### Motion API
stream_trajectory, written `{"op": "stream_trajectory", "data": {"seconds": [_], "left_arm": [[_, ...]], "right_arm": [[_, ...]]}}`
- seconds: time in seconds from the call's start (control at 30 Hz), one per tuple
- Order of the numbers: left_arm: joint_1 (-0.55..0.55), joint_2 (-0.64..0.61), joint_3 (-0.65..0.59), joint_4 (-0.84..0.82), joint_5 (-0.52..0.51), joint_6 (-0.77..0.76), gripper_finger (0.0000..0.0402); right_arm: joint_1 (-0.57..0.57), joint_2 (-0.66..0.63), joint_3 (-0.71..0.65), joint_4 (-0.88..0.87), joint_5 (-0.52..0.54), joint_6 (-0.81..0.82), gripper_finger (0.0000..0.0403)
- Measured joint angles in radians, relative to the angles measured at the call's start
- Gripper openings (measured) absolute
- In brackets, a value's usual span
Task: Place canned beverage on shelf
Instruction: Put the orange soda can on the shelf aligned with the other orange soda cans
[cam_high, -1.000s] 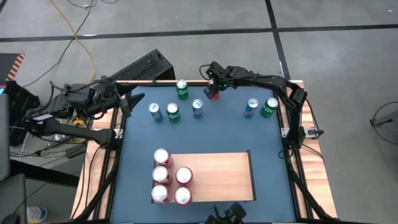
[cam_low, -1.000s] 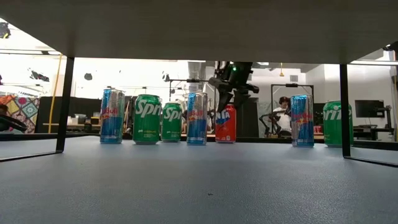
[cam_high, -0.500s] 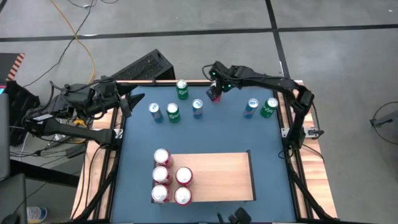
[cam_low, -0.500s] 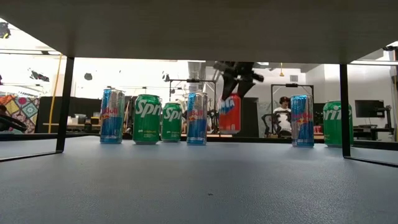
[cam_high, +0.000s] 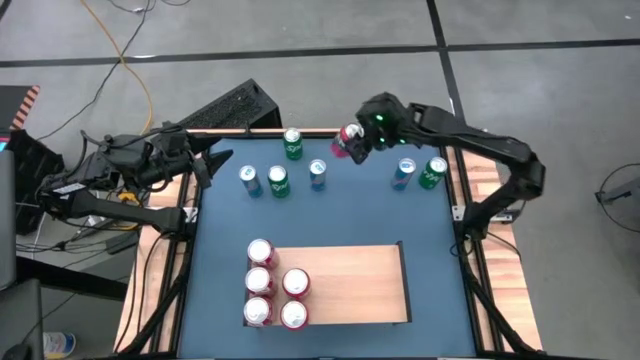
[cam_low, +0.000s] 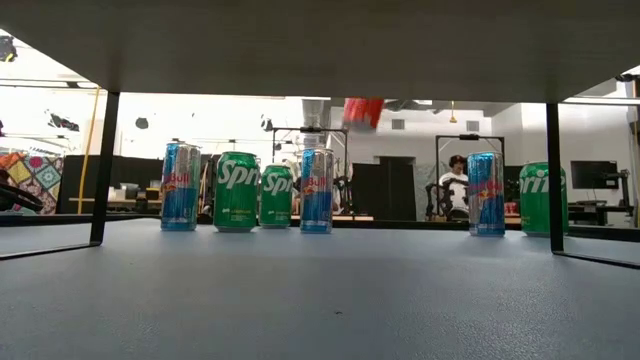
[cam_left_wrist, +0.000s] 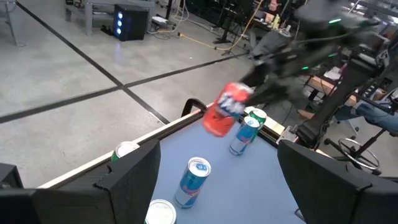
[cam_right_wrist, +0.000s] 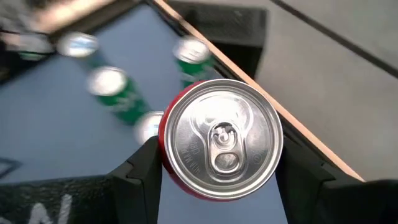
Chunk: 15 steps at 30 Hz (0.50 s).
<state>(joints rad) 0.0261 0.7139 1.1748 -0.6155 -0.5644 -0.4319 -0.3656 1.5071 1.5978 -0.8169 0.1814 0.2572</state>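
From above, the right gripper pinches a red can aloft over the table's far edge — well apart from the shelf. Right wrist view: fingers flank its sides. Likely rigid, smooth, slippery — best held mid-body. The left gripper waits, spread.

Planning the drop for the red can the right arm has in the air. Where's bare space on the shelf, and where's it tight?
The shelf is bare across its whole right part, from the five red-topped cans on its left end to its right edge. The blue table between the shelf and the back row of cans is also free. The right gripper holds the red can.
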Motion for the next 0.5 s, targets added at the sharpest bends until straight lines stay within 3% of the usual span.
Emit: {"op": "stream_trajectory", "data": {"seconds": [0.23,0.5], "left_arm": [[0.0,0.016,0.0,0.001,0.0,-0.003,0.0309],[0.0,0.034,0.0,0.0,0.0,-0.057,0.0309]], "right_arm": [[0.162,-0.098,0.0,0.022,0.0,0.004,0.0225],[0.342,-0.123,0.001,0.044,0.002,0.004,0.0225]]}}
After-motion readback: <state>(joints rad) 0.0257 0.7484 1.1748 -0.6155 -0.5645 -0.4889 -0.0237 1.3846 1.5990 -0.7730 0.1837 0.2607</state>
